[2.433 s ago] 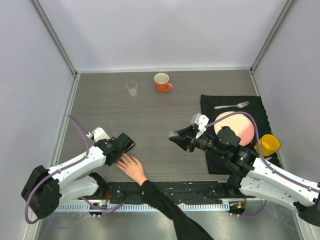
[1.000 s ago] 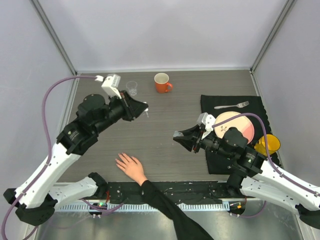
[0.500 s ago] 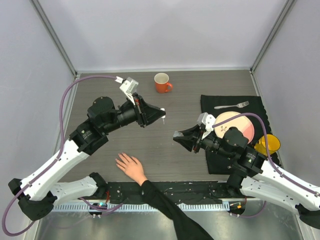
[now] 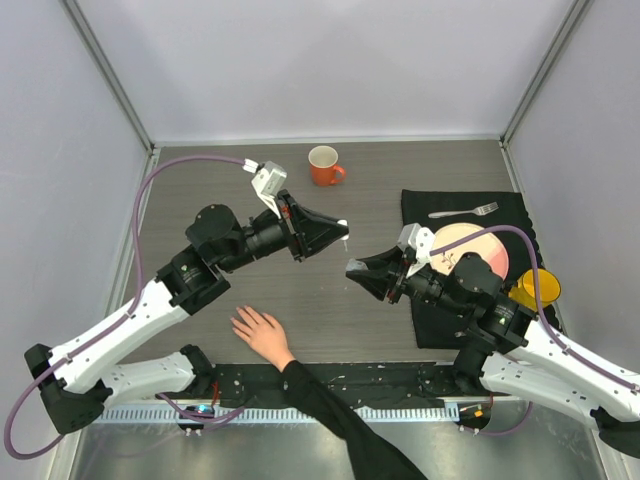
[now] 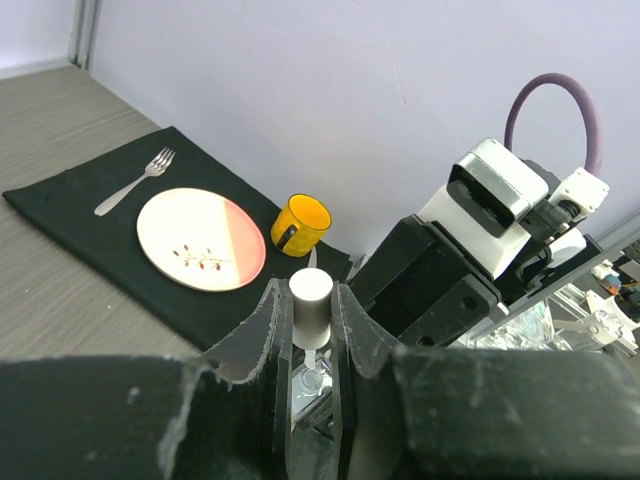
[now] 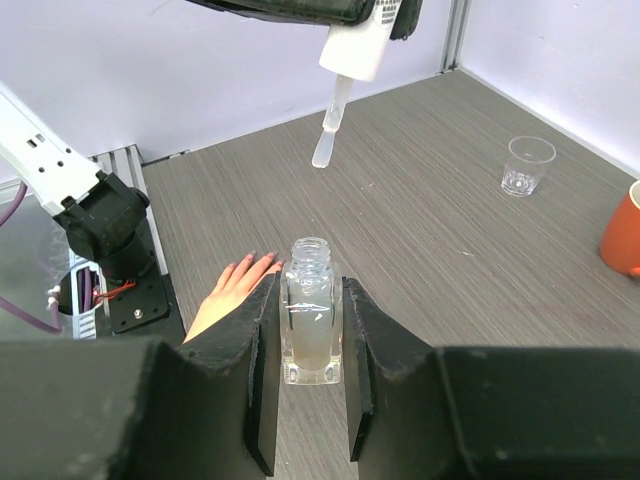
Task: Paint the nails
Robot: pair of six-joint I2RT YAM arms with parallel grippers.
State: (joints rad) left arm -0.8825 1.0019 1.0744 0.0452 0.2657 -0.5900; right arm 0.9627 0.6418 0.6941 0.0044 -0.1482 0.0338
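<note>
Plate (image 5: 200, 240): cream with a pink segment and a brown sprig motif, on a black mat (image 5: 60, 210). Mug (image 4: 323, 165) orange, cup (image 5: 299, 221) yellow, brush cap (image 5: 310, 297) white, bottle (image 6: 311, 325) clear. Table (image 4: 200, 190) grey wood-grain; sleeve (image 4: 330, 410) black.

This is looking like a robotics lab test cell, not a home. Plain pale wall panels (image 4: 320, 70) set in aluminium posts (image 4: 108, 70) are enclosing a wood-grain table (image 4: 420, 170). Two robot arms (image 4: 130, 320), trailing thick purple cables (image 5: 550, 80), are standing bolted along the table's near edge. Tableware is sitting staged on the table: an orange mug (image 4: 323, 165), and a black mat (image 4: 420, 210) carrying a plate (image 4: 485, 250) and fork (image 4: 463, 211).
</note>
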